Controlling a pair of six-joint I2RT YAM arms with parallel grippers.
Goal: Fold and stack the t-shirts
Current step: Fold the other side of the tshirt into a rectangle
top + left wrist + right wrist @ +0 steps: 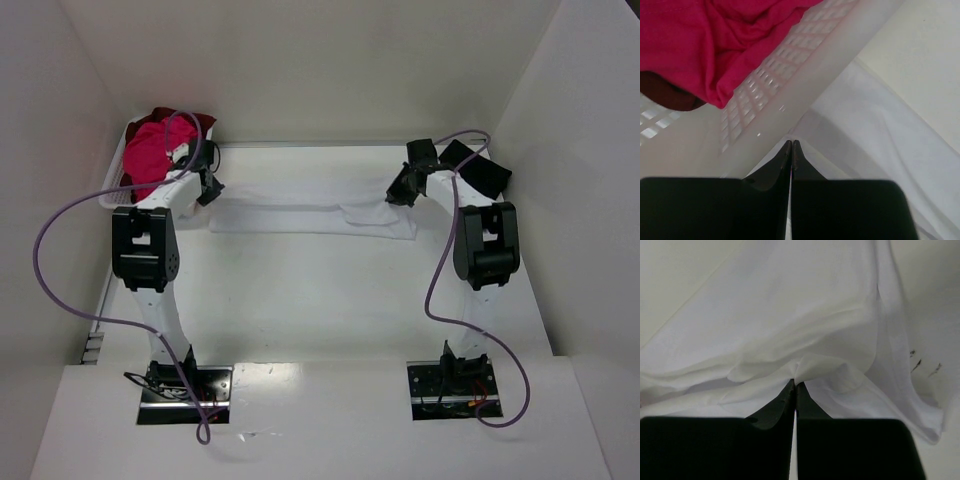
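Mid-fold: left tool point(791, 144) and right tool point(795, 384) each clamp the soft white cotton t-shirt point(300, 218). Next, the left tool probably lets go of it.

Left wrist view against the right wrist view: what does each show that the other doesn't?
Only left wrist: the white basket, with the pink t-shirt lying inside and a dark red t-shirt under it, and the left gripper shut on the white t-shirt at its edge. Only right wrist: the right gripper pinching a puckered fold, and small dark marks on the table. Both: the same white t-shirt, and closed fingers.
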